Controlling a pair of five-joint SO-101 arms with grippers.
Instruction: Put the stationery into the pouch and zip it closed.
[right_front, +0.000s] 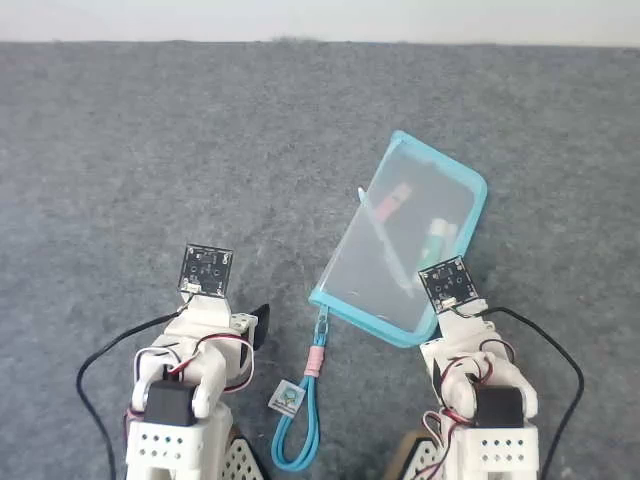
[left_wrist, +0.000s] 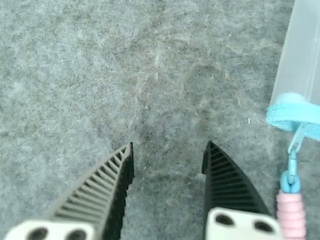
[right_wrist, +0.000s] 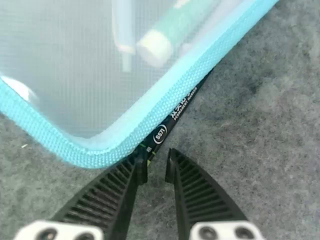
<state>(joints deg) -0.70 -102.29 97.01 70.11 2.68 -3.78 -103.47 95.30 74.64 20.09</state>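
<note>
A clear pouch (right_front: 405, 235) with teal edging lies right of centre, with a red pen (right_front: 392, 203) and a green marker (right_front: 437, 238) inside. Its zipper pull carries pink beads (right_front: 315, 358) and a blue loop strap (right_front: 297, 435) that trails toward the near edge. My right gripper (right_wrist: 157, 156) sits at the pouch's near corner (right_wrist: 95, 155), its fingers almost together on the end of a black pen (right_wrist: 176, 117) that lies along and partly under the teal edge. My left gripper (left_wrist: 170, 146) hangs open over bare felt, just left of the pouch corner (left_wrist: 292, 114) and the zipper pull (left_wrist: 291, 170).
Grey felt (right_front: 150, 150) covers the whole table, with free room to the left and at the back. A small tag (right_front: 287, 398) lies by the strap. Cables run from both arm bases near the front edge.
</note>
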